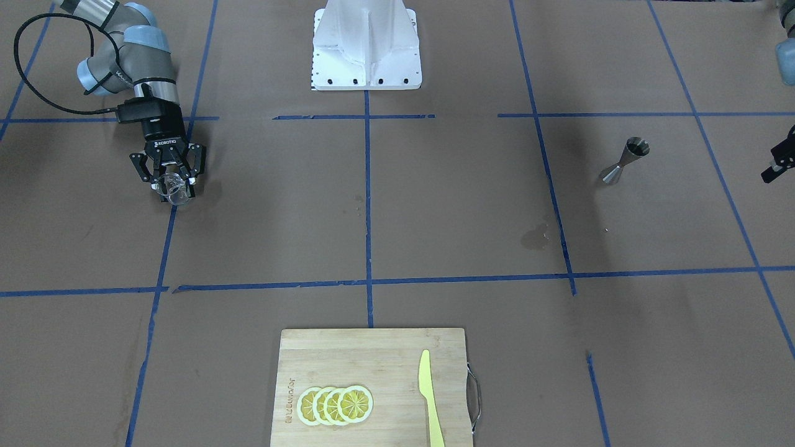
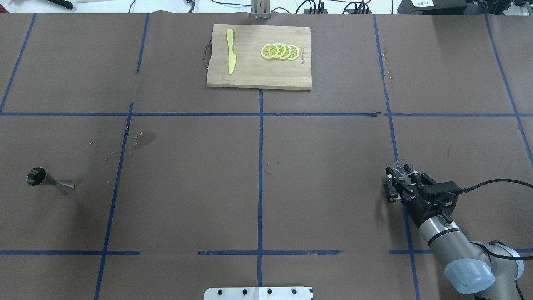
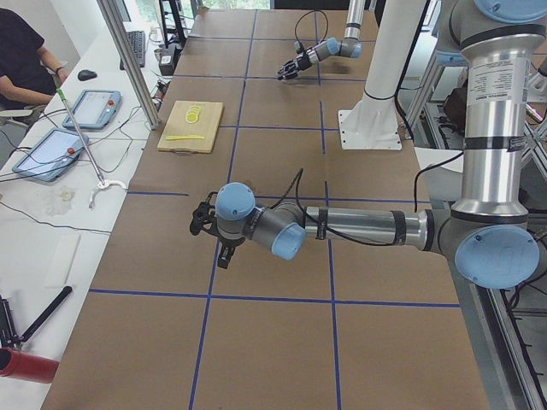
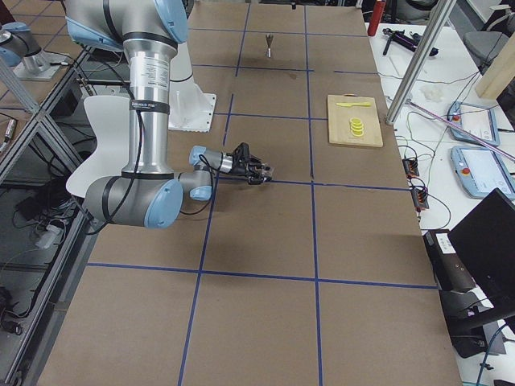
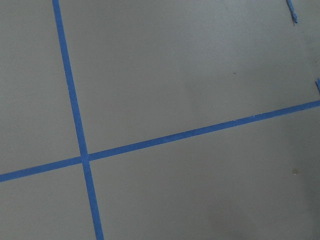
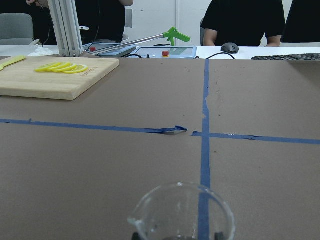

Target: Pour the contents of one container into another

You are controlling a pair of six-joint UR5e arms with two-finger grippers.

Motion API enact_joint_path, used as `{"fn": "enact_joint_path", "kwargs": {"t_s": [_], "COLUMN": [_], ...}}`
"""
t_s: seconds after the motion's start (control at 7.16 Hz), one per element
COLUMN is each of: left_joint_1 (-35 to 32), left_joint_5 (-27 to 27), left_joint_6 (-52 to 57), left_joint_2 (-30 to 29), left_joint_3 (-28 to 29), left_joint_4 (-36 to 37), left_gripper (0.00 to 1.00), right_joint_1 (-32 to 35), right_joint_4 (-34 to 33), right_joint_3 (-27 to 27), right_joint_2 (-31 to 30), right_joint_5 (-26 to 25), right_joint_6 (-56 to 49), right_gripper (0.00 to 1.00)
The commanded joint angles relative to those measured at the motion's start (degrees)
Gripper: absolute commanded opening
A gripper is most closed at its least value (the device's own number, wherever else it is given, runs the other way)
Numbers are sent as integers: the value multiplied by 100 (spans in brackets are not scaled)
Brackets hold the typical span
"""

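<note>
right claw (image 1: 170, 184) grips glass cup (image 1: 175, 194), contents unclear; jigger (image 1: 623, 162) stands well apart; left claw (image 1: 777, 165) state unclear.

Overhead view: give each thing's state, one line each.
glass cup: upright, clamped in the right gripper.
jigger: standing upright, untouched.
right gripper: shut on the glass cup.
left gripper: apart from the jigger; open or shut unclear.
knife: lying flat on the cutting board.

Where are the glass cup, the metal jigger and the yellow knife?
glass cup (image 1: 174, 191), front-facing view, its clear wall.
metal jigger (image 1: 624, 162), front-facing view, its narrow waist.
yellow knife (image 1: 425, 375), front-facing view, its blade.
</note>
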Motion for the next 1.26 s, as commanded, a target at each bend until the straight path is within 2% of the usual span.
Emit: {"fn": "enact_joint_path", "kwargs": {"t_s": [0.0,0.14,0.28,0.42,1.12], "left_joint_1": [0,0,0,-9,-26], "left_joint_5": [3,3,3,3,3], "left_joint_6": [-7,-7,-7,-7,-7], "left_joint_2": [0,0,0,9,26], "left_joint_3": [-12,-12,-12,-20,-55], "left_joint_4": [-7,-7,-7,-16,-24], "left_gripper": [100,100,100,100,100], "right_joint_1": [9,9,9,18,0], "right_joint_4": [4,13,22,222,365], "right_joint_3": [-18,-18,-18,-27,-27], "right_joint_2": [-20,-20,-46,-64,-126], "right_joint_5": [0,0,8,0,0], "right_joint_6": [1,10,10,10,-8], "right_gripper": [56,78,79,99,100]}}
